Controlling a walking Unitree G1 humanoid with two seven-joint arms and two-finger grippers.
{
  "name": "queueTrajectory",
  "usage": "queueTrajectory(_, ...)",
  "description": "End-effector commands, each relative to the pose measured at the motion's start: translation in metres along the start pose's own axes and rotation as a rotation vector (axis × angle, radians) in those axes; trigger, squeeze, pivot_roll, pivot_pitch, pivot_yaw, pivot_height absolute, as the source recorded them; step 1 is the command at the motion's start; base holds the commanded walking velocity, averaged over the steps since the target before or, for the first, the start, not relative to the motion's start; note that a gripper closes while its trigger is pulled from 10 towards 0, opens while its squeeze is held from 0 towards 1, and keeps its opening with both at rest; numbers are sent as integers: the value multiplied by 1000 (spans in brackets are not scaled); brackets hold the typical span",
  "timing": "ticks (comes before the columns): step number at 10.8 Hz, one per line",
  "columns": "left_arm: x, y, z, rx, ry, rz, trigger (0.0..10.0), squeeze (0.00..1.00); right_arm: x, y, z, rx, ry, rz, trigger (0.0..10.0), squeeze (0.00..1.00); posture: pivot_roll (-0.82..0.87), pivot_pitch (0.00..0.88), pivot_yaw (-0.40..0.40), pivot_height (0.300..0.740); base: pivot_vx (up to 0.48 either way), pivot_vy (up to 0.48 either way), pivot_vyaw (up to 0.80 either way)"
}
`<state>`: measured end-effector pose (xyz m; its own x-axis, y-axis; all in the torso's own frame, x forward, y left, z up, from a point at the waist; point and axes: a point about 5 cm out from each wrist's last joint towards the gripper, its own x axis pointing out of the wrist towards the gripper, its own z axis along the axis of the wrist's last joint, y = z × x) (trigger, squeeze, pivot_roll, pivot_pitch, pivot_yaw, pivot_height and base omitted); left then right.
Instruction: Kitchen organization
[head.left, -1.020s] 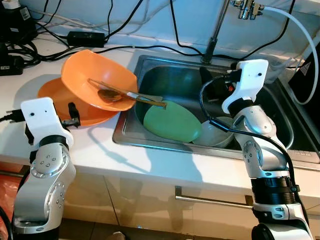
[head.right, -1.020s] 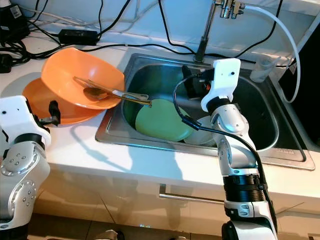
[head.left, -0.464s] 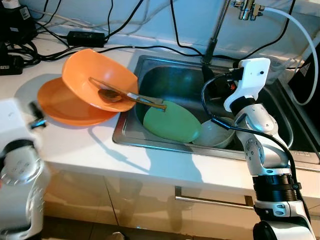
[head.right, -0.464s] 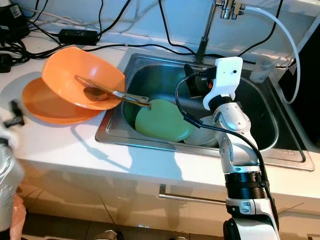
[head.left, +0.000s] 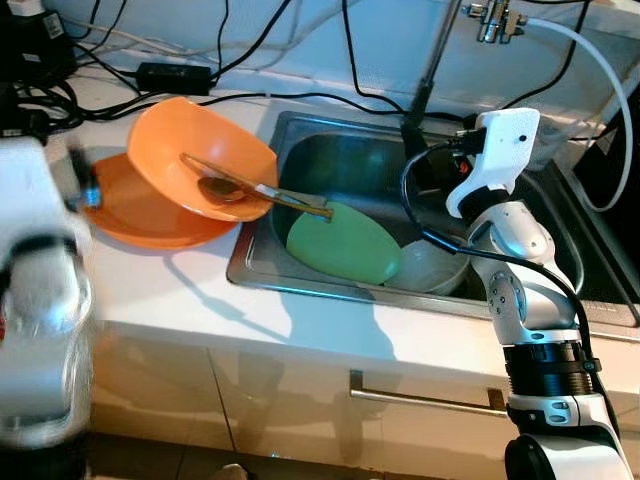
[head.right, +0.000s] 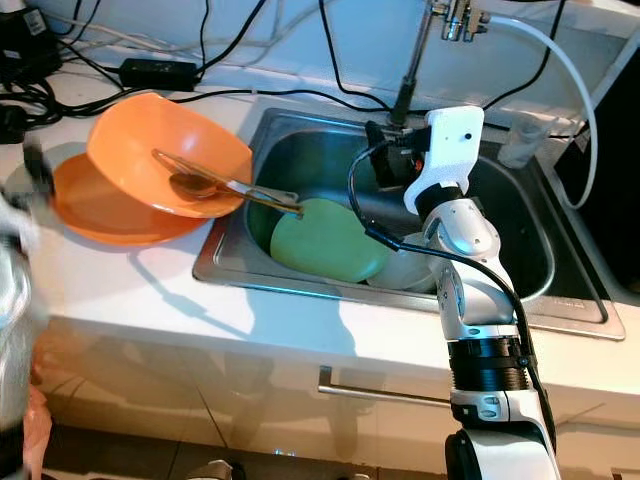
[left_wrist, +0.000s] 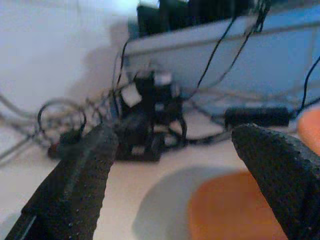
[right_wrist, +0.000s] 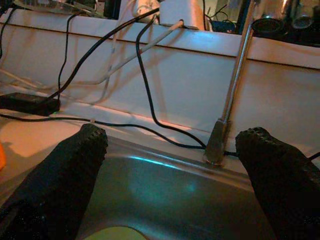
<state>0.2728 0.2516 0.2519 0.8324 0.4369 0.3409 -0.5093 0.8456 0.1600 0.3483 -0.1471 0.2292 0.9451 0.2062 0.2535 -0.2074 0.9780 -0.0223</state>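
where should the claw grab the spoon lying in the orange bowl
Probably the spoon handle's free end, which sticks out past the orange bowl rim over the sink. Come from the sink side with the right claw, since the scoop lies inside the tilted bowl.

We saw a white table (head.left: 150, 290) with a steel sink (head.left: 300, 285) set into it. On the table, left of the sink, lay an orange plate (head.left: 125, 215), and an orange bowl (head.left: 190, 150) sat tilted on that plate, leaning toward the sink. A long spoon (head.left: 255, 190) rested in the bowl, its handle reaching out over the sink's rim. At the back of the table black cables (head.left: 230, 55) trailed along the wall, with a black power brick (head.left: 172, 75) among them. A tap (head.left: 425, 85) rose from behind the sink.
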Motion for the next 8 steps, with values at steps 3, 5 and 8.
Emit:
queueTrajectory(3, 20, -1, 6, 27, -42, -39, 10000, 0, -4, -7, 2, -2, -12, -33, 10000, 0, 42, 65, -66, 740, 0, 0, 0)
queueTrajectory(5, 31, 0, 5, 41, -35, -62, 10000, 0, -6, -6, 1, 0, -12, -35, 10000, 0, 38, 67, -59, 740, 0, 0, 0)
queueTrajectory(8, 48, -7, 7, 21, -30, -147, 10000, 0, -8, -6, 0, 4, -9, -44, 10000, 0, 34, 71, -46, 740, 0, 0, 0)
